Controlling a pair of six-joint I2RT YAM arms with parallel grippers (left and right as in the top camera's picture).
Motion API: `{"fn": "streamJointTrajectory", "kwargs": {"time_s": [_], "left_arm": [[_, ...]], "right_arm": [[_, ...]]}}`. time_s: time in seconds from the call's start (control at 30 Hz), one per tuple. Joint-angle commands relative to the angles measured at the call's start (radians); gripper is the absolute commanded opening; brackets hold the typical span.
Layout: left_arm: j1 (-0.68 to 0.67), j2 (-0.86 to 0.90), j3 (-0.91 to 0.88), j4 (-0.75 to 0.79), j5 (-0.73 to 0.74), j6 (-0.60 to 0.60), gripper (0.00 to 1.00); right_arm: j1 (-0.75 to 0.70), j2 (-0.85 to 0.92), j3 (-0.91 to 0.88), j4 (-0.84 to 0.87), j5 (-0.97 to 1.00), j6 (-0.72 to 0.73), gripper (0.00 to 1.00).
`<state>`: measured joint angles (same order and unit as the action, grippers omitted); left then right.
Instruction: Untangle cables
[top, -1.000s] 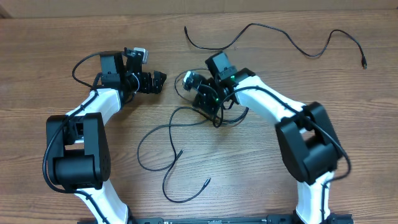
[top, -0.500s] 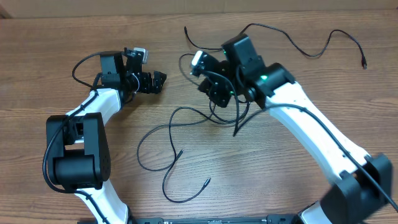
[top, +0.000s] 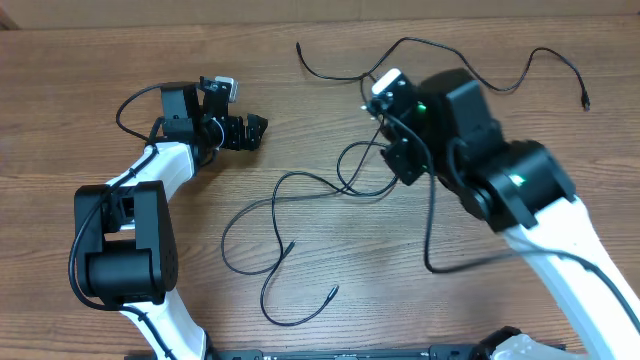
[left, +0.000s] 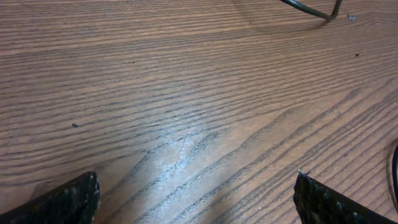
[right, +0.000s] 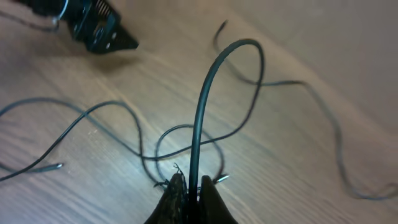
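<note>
Several thin black cables lie on the wooden table. My right gripper (top: 405, 163) is raised above the middle and shut on one cable (right: 198, 118), which arcs up from between its fingertips (right: 194, 190). A length of that cable (top: 431, 235) hangs below the arm. Looped cables (top: 300, 190) still cross under it, with silvery plug tips (right: 221, 178) on the wood. Another cable (top: 480, 78) lies apart along the far edge. My left gripper (top: 245, 130) rests open at the left, with only bare wood between its fingers (left: 65, 202).
The wooden table (left: 186, 93) runs in every direction. Two loose cable ends (top: 335, 291) lie toward the front centre. A cable bend (left: 311, 9) shows at the top right of the left wrist view. The left gripper (right: 99, 28) shows at the right wrist view's top left.
My right arm has risen and swung right and back, carrying its cable away from the loops. The loops have stretched toward it. The left arm has not moved.
</note>
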<state>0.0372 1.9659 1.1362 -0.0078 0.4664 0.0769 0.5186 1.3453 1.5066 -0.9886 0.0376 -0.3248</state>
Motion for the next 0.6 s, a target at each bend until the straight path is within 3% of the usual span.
{"fn": "streamJointTrajectory", "kwargs": {"time_s": [0.0,0.27,0.57], "left_arm": [[0.002,0.008,0.012,0.004,-0.003,-0.01,1.0],[0.002,0.008,0.012,0.004,-0.003,-0.01,1.0],[0.002,0.008,0.012,0.004,-0.003,-0.01,0.99]], "right_arm": [[0.002,-0.059,0.025,0.0,0.091,0.019,0.04],[0.002,-0.159,0.025,0.066,0.12,0.013,0.04],[0.002,-0.253,0.025,0.373,0.119,-0.057,0.04]]}}
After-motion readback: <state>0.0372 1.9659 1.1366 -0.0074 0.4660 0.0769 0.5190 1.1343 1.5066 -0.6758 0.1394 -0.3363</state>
